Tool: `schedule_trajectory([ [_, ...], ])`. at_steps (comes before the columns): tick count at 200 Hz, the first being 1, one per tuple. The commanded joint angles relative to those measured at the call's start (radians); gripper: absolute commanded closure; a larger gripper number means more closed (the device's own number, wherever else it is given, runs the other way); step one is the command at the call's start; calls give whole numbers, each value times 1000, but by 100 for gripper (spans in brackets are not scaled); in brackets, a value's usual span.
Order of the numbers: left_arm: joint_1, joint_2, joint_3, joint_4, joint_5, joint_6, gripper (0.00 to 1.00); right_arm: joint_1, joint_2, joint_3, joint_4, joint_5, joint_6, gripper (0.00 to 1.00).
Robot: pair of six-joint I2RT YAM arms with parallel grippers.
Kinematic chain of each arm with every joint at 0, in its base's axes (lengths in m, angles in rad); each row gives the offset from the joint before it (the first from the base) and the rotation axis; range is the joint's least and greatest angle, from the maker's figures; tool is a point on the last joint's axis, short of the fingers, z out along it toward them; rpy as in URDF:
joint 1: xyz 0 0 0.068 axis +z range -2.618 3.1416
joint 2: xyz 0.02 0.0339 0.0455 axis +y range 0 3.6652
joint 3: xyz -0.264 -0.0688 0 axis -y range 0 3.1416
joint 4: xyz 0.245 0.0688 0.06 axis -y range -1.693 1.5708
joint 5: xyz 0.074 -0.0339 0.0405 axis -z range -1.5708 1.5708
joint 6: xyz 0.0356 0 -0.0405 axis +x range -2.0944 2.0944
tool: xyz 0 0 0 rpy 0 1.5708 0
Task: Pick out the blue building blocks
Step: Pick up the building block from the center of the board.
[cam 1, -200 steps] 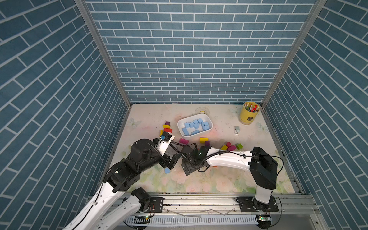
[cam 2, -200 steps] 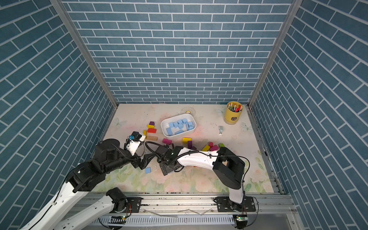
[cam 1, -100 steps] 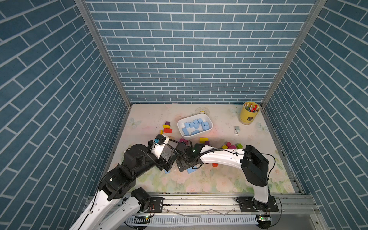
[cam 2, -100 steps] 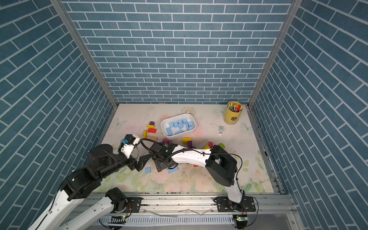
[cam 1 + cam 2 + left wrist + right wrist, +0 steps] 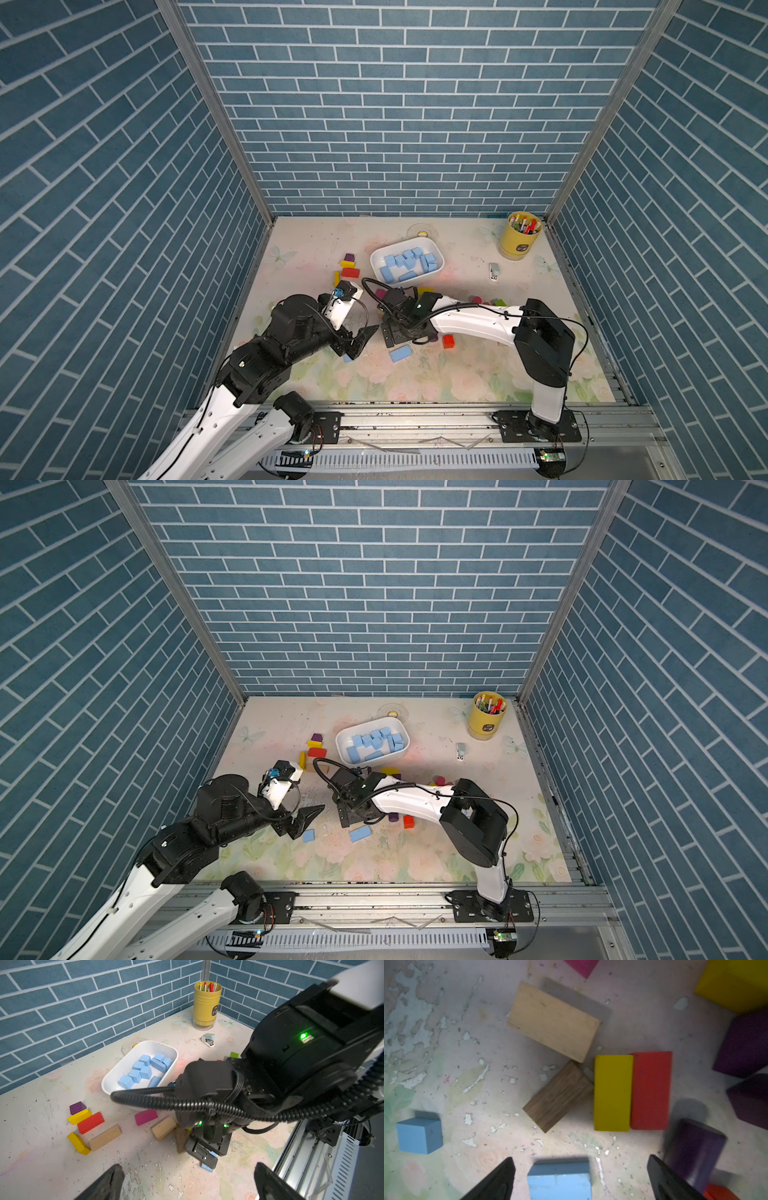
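On the table (image 5: 457, 374) the left gripper (image 5: 360, 340) and right gripper (image 5: 581, 1159) are close together in the middle, fingers spread wide, holding nothing. Farther back a white tray (image 5: 379, 258) holds a pile of blue blocks (image 5: 409, 264). Two more lie on the table — a long blue block (image 5: 400, 354) by the right gripper, a small blue cube (image 5: 308, 835) by the left gripper's fingers.
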Motion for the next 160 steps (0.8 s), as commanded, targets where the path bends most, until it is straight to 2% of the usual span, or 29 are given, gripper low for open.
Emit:
schedule_trajectory([
  [1,7,-27,26,-16,-25,13,1,10,-59,-29,-11,32,43,1],
  [56,10,-76,16,-15,-99,17,1,74,-59,-68,-28,54,50,3],
  [160,13,-65,16,-15,-95,16,1,122,31,-39,-28,9,47,7],
])
